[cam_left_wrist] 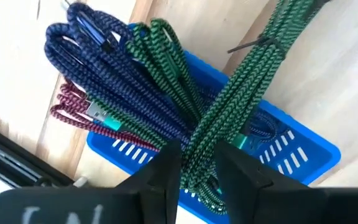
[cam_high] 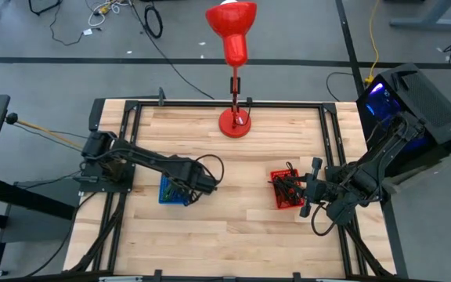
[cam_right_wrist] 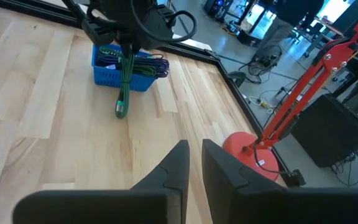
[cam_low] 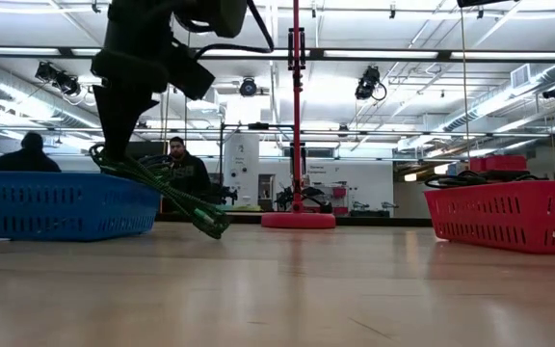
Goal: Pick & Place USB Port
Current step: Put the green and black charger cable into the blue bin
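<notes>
A blue basket (cam_high: pixel 172 193) (cam_low: pixel 61 204) sits left of the table's middle and holds coiled braided cables in blue (cam_left_wrist: pixel 104 68), green and red. My left gripper (cam_left_wrist: pixel 197 155) (cam_low: pixel 114 145) hovers over it, shut on a bundled green braided cable (cam_left_wrist: pixel 241 87) (cam_low: pixel 176 198) (cam_right_wrist: pixel 124 81) that is bound with a black tie (cam_left_wrist: pixel 253 43). A red basket (cam_high: pixel 286 189) (cam_low: pixel 509 214) with dark cables stands on the right. My right gripper (cam_right_wrist: pixel 194 158) waits just right of it, slightly open and touching nothing. My left gripper pinches the green cable bundle (cam_left_wrist: pixel 204 146) between its two fingers, which come from above and lie across it. The bundle hangs slanting below the fingers, out over the blue basket's rim. Whether its lower end (cam_low: pixel 210 226) (cam_right_wrist: pixel 122 112) touches the table I cannot tell.
A red lamp stand has its round base (cam_high: pixel 235 123) (cam_low: pixel 298 220) at the table's far middle. A black frame rail (cam_high: pixel 210 104) runs around the tabletop. Bare wood lies between the two baskets. People (cam_low: pixel 186 172) sit in the room beyond.
</notes>
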